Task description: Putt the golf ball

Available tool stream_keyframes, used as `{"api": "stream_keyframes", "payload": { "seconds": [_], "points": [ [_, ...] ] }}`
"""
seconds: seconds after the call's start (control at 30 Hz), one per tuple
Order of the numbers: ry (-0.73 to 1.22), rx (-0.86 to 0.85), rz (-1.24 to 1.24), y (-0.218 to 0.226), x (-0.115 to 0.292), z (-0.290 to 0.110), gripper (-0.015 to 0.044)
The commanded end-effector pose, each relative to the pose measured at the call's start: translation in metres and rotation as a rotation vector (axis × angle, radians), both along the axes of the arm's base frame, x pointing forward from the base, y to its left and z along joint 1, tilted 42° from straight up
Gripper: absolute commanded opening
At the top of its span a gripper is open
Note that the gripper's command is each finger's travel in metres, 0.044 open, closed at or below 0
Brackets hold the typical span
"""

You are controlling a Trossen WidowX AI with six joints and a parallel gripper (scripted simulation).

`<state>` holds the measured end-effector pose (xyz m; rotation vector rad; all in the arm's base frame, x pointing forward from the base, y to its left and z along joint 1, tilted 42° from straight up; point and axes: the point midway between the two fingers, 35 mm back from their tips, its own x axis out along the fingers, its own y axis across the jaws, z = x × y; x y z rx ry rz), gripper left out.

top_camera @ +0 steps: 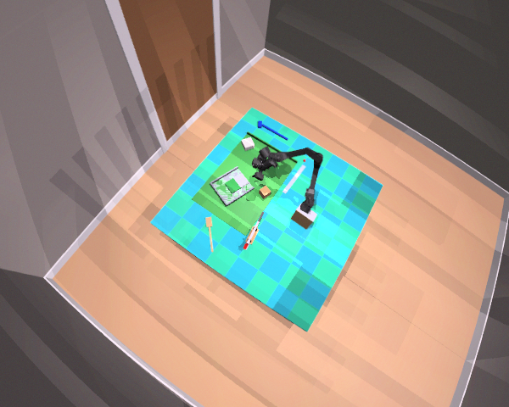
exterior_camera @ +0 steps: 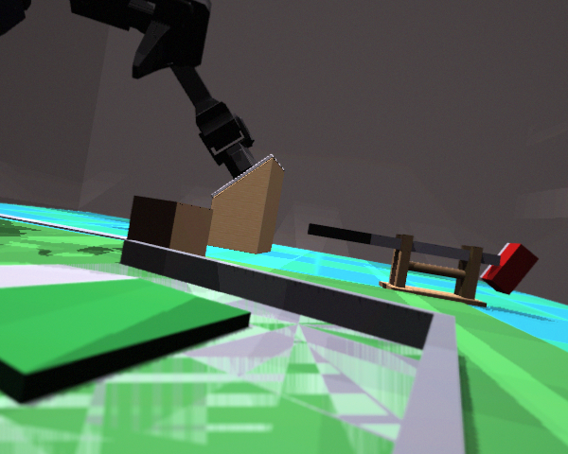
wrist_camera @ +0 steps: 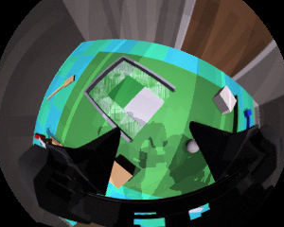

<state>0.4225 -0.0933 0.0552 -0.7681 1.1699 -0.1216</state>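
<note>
The red putter (top_camera: pixel 251 231) (exterior_camera: pixel 421 247) lies across a small wooden stand (exterior_camera: pixel 431 278) on the mat's near left side. Its red head (exterior_camera: pixel 509 266) (top_camera: pixel 246 246) points outward. It shows at the left edge of the wrist view (wrist_camera: pixel 42 139). My gripper (top_camera: pixel 260 168) (wrist_camera: pixel 156 128) is open and empty. It hangs over the dark green turf, far from the putter. The golf ball (wrist_camera: pixel 193 147) lies on the turf beside my right finger; in the top view the gripper hides it. The raised green (top_camera: pixel 232 185) (exterior_camera: pixel 103 317) (wrist_camera: pixel 126 91) is a green slab inside a grey-framed ramp pad (top_camera: pixel 221 194) (exterior_camera: pixel 275 288).
A brown cube (top_camera: pixel 265 191) (exterior_camera: pixel 169 229) (wrist_camera: pixel 119 174) sits between the ramp pad and the putter. A white cube (top_camera: pixel 247 142) (wrist_camera: pixel 224 100), a blue putter (top_camera: pixel 272 130), a white bar (top_camera: pixel 293 178) and a wooden putter (top_camera: pixel 209 231) (wrist_camera: pixel 61 89) lie around. The arm's base block (top_camera: pixel 303 217) (exterior_camera: pixel 247 210) stands right.
</note>
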Motion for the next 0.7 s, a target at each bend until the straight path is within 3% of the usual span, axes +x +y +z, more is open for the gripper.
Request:
{"api": "stream_keyframes", "payload": {
  "seconds": [0.0,0.4,0.53,0.67],
  "points": [
    [0.199,0.008,0.174,0.051,-0.017,-0.052,0.044],
    [0.749,-0.051,0.651,0.15,-0.116,-0.156,0.044],
    [0.955,-0.09,0.812,0.168,-0.163,-0.181,0.044],
    [1.0,-0.1,0.846,0.17,-0.174,-0.185,0.044]
  ]
}}
